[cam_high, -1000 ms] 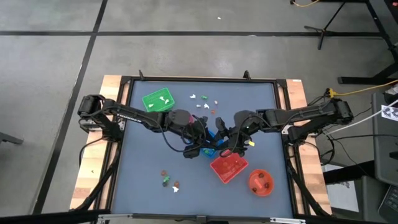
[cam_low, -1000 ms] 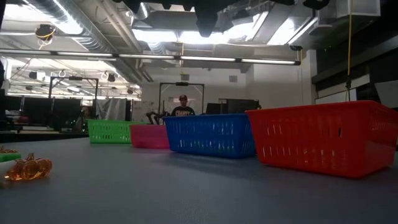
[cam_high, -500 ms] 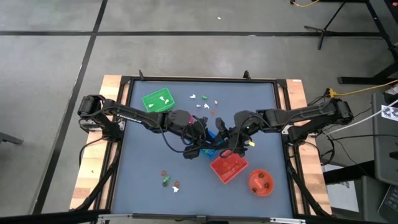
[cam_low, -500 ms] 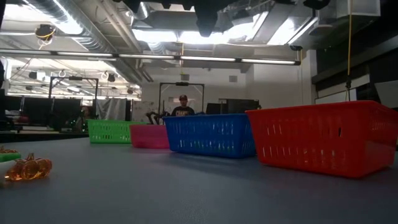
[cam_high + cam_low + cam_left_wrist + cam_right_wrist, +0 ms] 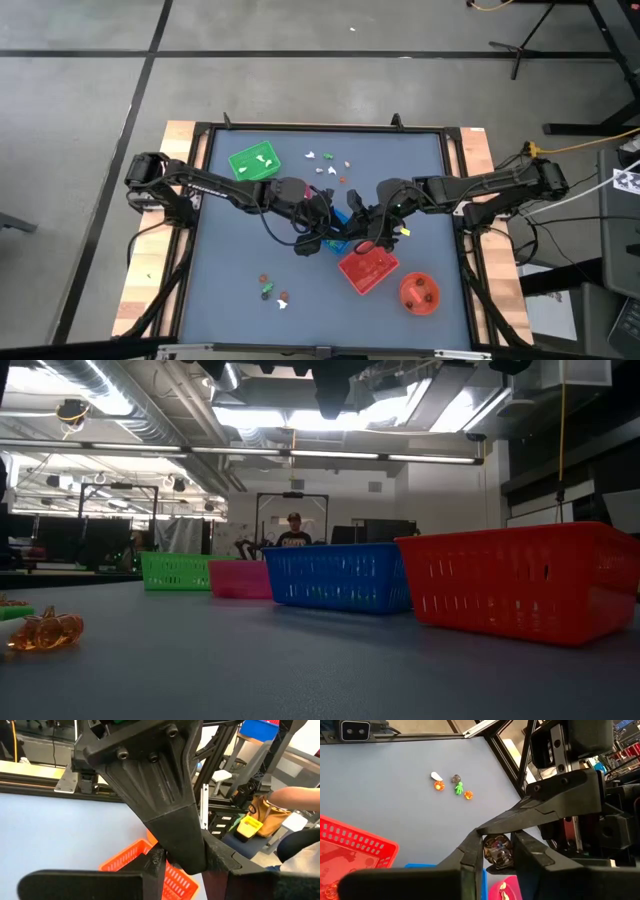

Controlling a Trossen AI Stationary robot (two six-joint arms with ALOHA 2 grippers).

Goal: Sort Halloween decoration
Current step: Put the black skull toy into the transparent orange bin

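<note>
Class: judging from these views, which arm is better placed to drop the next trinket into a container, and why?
Probably the right: the right hand is shut on a dark trinket above the blue tray.

Both arms crowded over blue tray (image 5: 343, 217), table (image 5: 230, 260) open elsewhere

Bright ceiling lights (image 5: 260, 410) are glaring over an open workshop where a person (image 5: 293, 532) is standing behind distant racks on grey concrete floor (image 5: 300, 70).
</note>
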